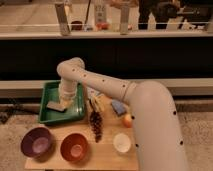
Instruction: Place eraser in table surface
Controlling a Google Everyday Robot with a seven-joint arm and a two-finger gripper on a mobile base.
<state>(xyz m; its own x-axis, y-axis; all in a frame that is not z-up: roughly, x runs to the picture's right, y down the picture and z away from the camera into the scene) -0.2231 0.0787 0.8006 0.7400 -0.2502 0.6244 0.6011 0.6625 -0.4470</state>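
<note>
The eraser [56, 106] lies in the green tray [46, 117] at the far left of the worktop [107, 156]. The pincer [61, 102] is directly above it, inside the tray; whether it grips the eraser cannot be determined. Nearer stand a purple bowl [36, 142], an orange bowl [74, 147] and a white cup [121, 142].

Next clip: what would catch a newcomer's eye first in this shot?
The big white arm sweeps up from the lower right and bends down over the green tray at the table's left rear, where its pincer sits right at the pale eraser lying in the tray. At the front of the table surface stand a purple bowl, an orange bowl and a white cup.
</note>
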